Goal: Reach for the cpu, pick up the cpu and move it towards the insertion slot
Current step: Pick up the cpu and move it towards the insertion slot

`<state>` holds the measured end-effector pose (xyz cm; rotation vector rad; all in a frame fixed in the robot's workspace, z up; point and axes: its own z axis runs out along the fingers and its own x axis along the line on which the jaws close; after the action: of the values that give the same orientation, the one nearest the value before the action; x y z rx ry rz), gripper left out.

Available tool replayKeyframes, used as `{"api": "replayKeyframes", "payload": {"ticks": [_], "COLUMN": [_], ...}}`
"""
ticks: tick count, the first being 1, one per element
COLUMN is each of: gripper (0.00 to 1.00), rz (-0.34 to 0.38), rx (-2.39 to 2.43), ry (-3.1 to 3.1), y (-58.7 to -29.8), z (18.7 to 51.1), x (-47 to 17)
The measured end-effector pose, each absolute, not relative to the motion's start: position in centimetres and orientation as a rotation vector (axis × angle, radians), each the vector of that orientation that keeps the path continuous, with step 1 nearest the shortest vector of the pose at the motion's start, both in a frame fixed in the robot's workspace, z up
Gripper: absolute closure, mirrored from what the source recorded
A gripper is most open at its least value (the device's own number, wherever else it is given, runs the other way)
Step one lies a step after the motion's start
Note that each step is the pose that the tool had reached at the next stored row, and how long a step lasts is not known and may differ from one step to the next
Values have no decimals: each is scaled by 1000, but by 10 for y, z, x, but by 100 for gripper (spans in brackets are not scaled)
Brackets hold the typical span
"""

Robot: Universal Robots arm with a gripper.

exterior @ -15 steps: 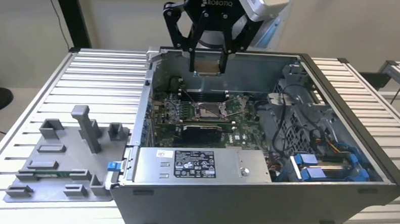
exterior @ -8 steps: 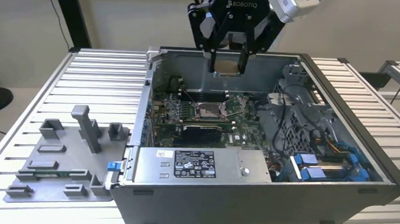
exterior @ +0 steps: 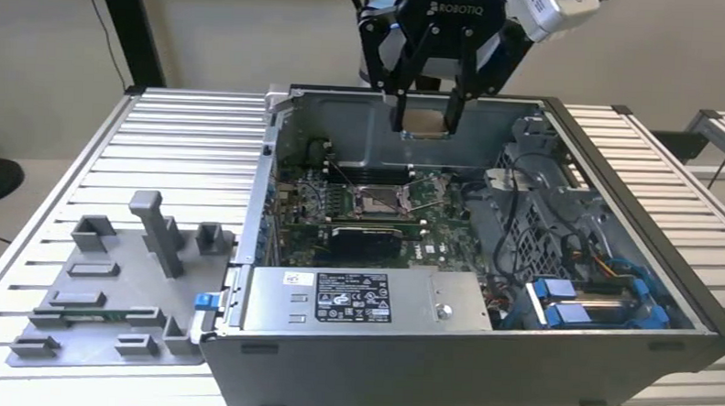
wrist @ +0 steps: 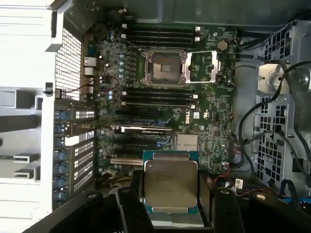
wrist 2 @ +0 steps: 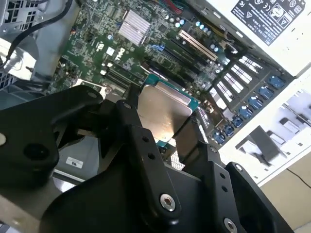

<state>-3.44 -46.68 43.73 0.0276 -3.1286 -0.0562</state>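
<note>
My gripper (exterior: pixel 426 123) hangs above the open computer case, shut on the cpu (exterior: pixel 427 121), a flat square chip with a pale metal face. In both wrist views the cpu (wrist: pixel 170 183) (wrist 2: pixel 162 112) sits level between the black fingers (wrist: pixel 131 204), held by two opposite edges. The insertion slot (exterior: pixel 380 201) is a square socket with a shiny metal frame on the green motherboard, below the gripper and a little toward the exterior view's left. In the first wrist view the insertion slot (wrist: pixel 163 67) lies with its metal lid (wrist: pixel 203 67) folded open beside it.
The case walls (exterior: pixel 266 171) ring the motherboard. A silver power supply (exterior: pixel 358 299) fills the near end, cables and a drive cage (exterior: pixel 544 238) crowd the exterior view's right. A grey plastic tray (exterior: pixel 114 284) lies on the slatted table outside the case.
</note>
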Motion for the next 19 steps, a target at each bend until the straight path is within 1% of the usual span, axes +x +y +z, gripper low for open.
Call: {"api": "replayKeyframes", "payload": {"ticks": [14, 19], "gripper": [100, 100], "rz": [-56, -57], "rx": [-23, -31], "ry": [-3129, -3129], "y": [-453, -445], "z": [429, 427], "x": [-31, -30]}}
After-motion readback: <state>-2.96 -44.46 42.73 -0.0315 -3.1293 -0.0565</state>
